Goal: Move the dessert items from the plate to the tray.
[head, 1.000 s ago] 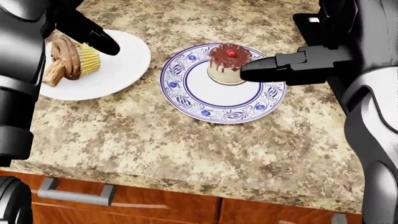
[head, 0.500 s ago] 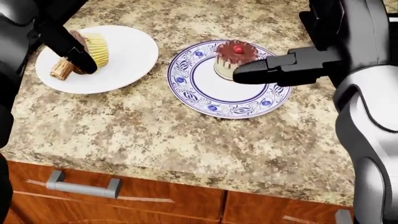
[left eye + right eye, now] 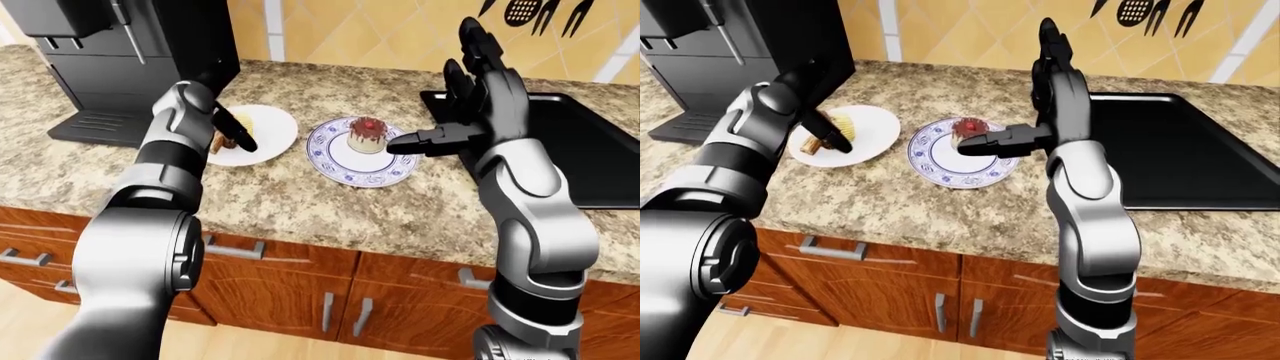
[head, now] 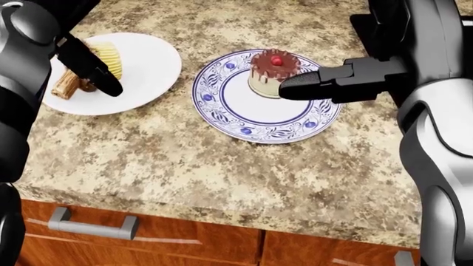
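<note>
White round plate [image 4: 151, 72] on the left holds a yellow cupcake [image 4: 107, 58] lying on its side, its long way running left to right. The left hand [image 4: 88, 64] covers it, maybe touching; I cannot tell its grip. On the blue-rimmed plate [image 4: 244, 124] a small chocolate cake with a cherry [image 4: 270, 69] stands upright. The right hand [image 3: 455, 112] is wide open, one finger just beside it. The black tray [image 3: 1200, 154] lies further right.

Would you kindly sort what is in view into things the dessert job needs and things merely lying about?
Job:
chocolate cake on the patterned plate
cupcake on the white plate
black tray
left hand
right hand, fingers open

Lying about:
coffee machine
utensils on the wall
</note>
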